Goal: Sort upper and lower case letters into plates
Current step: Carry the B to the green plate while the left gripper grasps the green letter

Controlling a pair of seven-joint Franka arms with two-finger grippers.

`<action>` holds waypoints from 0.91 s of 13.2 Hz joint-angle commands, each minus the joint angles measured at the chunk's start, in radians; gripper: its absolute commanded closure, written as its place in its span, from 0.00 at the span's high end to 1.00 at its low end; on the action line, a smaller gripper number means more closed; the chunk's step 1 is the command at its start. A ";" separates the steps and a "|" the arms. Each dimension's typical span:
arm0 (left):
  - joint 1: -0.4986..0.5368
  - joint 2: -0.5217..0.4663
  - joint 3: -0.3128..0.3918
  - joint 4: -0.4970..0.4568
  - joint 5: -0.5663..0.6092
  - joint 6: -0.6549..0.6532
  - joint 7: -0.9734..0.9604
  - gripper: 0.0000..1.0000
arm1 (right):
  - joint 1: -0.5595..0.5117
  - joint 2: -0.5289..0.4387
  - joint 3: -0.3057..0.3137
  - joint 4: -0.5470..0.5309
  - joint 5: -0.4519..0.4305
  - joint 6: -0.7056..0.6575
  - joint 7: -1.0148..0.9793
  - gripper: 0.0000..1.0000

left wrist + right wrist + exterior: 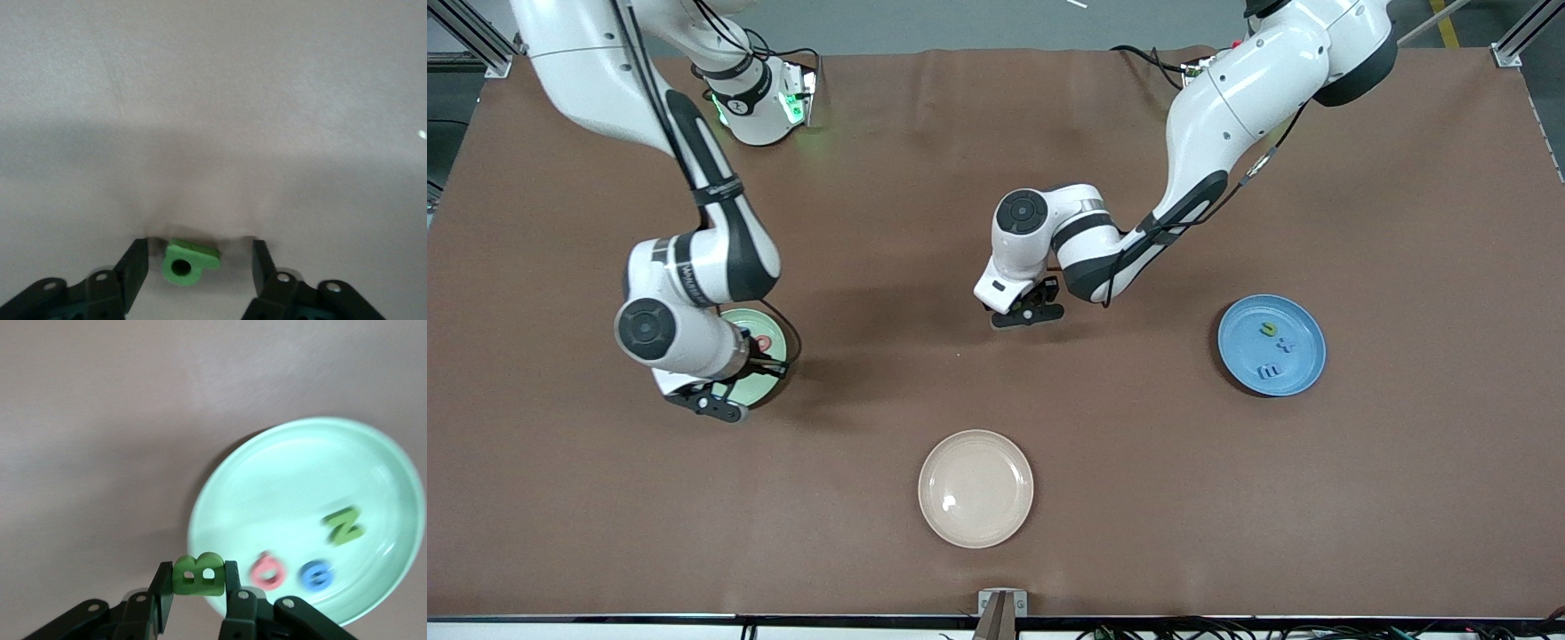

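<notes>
My right gripper [198,579] is shut on a green capital B [198,570] and holds it over the edge of the mint green plate [300,467]. That plate holds a pink Q [268,571], a blue G [315,574] and a green N [344,525]. In the front view this gripper [713,402] covers part of the mint plate [775,360]. My left gripper [199,252] is open, low over the table's middle [1028,312]. A small green lower-case letter [189,262] lies on the cloth between its fingers. The blue plate [1303,320] holds three small letters.
A cream-beige plate [975,488] sits nearer the front camera than the other two plates, at the table's middle. The blue plate lies toward the left arm's end, the mint plate toward the right arm's end. Brown cloth covers the table.
</notes>
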 commanded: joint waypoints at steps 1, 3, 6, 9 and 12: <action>-0.008 0.008 0.016 0.014 0.007 0.007 0.016 0.66 | -0.083 -0.011 0.022 -0.024 0.002 0.011 -0.174 0.03; -0.008 0.007 0.019 0.013 0.007 0.007 0.016 0.62 | -0.118 -0.006 0.022 -0.042 0.005 0.044 -0.264 0.03; -0.008 0.007 0.020 0.014 0.004 0.007 0.014 0.46 | -0.136 0.010 0.025 -0.085 0.005 0.136 -0.315 0.03; -0.008 0.008 0.020 0.014 -0.004 0.007 0.000 0.27 | -0.136 0.021 0.029 -0.093 0.015 0.153 -0.316 0.03; -0.008 0.007 0.019 0.016 -0.010 0.007 -0.001 0.17 | -0.128 0.024 0.029 -0.128 0.048 0.196 -0.321 0.03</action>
